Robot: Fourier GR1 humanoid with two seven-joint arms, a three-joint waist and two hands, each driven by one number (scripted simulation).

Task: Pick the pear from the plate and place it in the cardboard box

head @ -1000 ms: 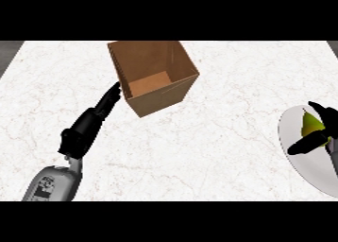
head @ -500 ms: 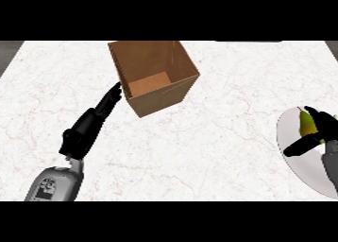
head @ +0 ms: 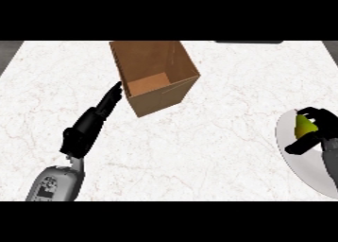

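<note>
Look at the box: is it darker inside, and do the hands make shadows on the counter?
Head view: the box has inner walls darker than its floor. Same view: no shadow shows on the counter by the left hand or box, nor on the plate by the right hand holding the pear.

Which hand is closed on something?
The right hand, over the plate at the view's right: it curls round the pear. The left hand is straight-fingered, empty, beside the cardboard box.
</note>
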